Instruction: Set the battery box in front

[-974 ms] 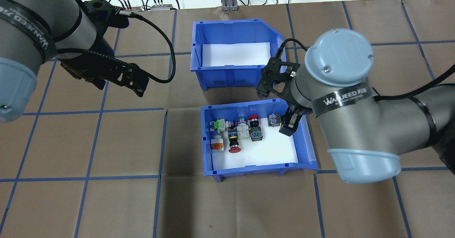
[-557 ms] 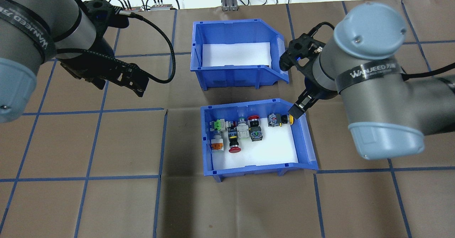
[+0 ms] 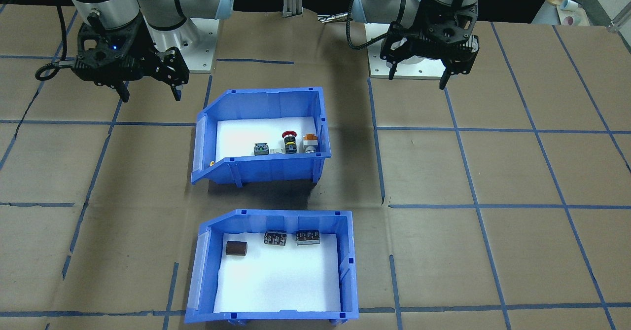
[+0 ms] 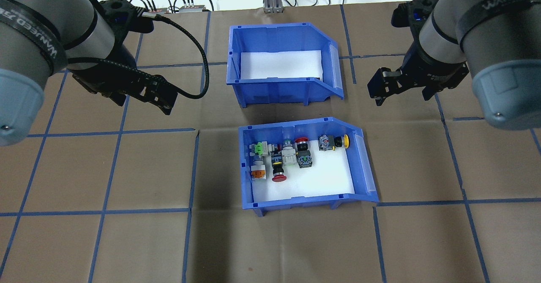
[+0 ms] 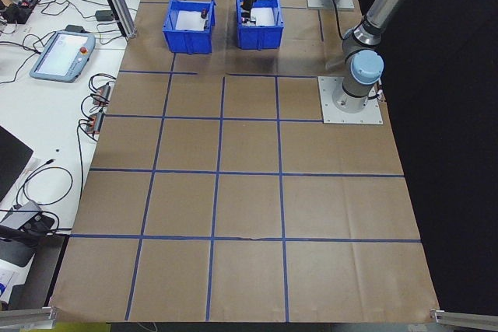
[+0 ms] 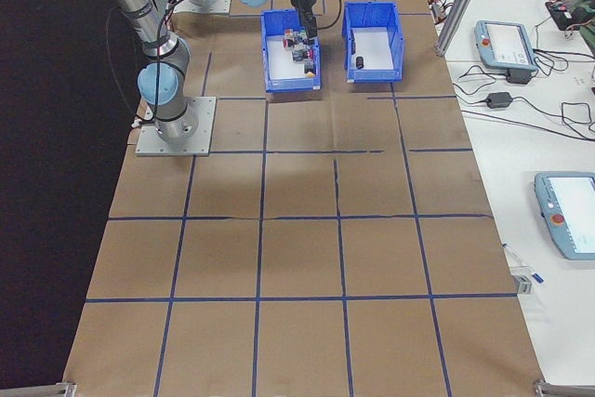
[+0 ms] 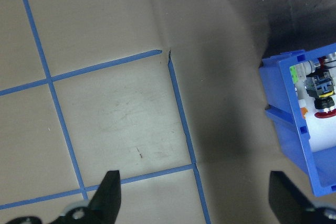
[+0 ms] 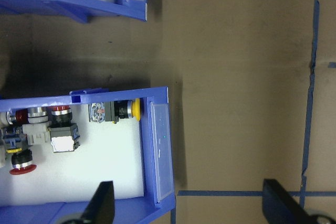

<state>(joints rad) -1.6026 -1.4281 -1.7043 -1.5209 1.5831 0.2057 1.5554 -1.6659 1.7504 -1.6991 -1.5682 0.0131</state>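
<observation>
The battery box [image 4: 281, 65] stands on the tabletop [image 4: 127, 168] on the far side from the robot, behind the switch box [image 4: 302, 164], the two bins a little apart; its three dark items [image 3: 276, 238] lie along one inner wall. Its long axis runs across the robot, with the sloped cut-away end turned to the robot's right. The right gripper [image 4: 399, 86] hovers just beside that end, empty, its fingers apart; so I judge the right arm is the nearer one for the coming move. The left gripper [image 4: 141, 92] hangs well apart on the other side, fingers also spread, holding nothing.
</observation>
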